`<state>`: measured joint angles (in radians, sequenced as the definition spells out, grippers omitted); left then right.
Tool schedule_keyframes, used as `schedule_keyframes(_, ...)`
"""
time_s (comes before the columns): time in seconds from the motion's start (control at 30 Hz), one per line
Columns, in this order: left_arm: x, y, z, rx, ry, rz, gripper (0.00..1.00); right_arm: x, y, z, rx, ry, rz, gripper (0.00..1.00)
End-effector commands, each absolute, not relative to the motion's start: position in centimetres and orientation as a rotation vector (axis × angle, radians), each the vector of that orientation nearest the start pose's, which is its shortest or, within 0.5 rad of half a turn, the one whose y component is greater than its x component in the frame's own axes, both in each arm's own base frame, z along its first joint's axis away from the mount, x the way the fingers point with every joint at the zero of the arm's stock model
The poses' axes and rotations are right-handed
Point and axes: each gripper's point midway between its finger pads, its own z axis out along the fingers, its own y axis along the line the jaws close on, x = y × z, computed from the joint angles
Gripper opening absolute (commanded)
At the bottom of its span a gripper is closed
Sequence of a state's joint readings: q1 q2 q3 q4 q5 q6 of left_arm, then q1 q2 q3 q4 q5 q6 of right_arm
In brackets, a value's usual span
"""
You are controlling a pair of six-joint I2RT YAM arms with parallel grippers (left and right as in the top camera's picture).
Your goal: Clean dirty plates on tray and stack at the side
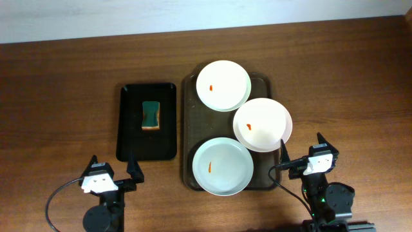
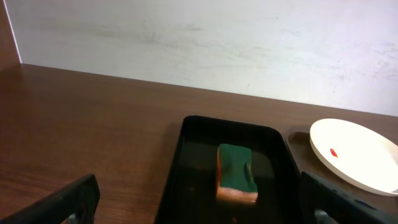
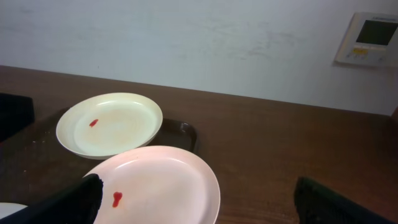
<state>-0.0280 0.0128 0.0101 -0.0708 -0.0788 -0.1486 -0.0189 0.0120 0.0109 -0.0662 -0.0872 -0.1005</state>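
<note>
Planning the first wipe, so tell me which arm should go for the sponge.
Left. The sponge lies in the small black tray directly ahead of the open left gripper, low and right of centre in its wrist view. The right gripper faces the plates on the brown tray, farther from the sponge.

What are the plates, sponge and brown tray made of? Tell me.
The plates: likely glazed ceramic or melamine, going by the smooth white surface with a faint sheen. The sponge: foam, a green scouring layer over a tan base. The tray: probably plastic, dark brown and matte.
</note>
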Motion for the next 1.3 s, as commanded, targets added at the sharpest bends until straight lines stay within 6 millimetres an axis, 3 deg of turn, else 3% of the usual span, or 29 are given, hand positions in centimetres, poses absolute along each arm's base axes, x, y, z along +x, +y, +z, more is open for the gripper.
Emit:
schedule_keyframes(0.0,24.6,0.7,15.7,-0.145,1.642,-0.052,1.00,24.6,1.3,15.7,-0.134,1.638,0.001,0.98)
schedule_keyframes(1.0,24.6,0.6,15.7,-0.143,1.642,-0.054,1.00,24.6,1.3,16.2,-0.135,1.619,0.000,0.98)
schedule_keyframes(1.13,24.6,-0.1,15.6,-0.111,1.650,-0.090,1.00,24.6,1.5,16.4,-0.140,1.610,0.006,0.98)
schedule_keyframes(1.27,24.7,-0.3,17.3,-0.100,1.582,-0.103,1.00,24.4,3.3,16.9,-0.226,1.581,0.092,0.98)
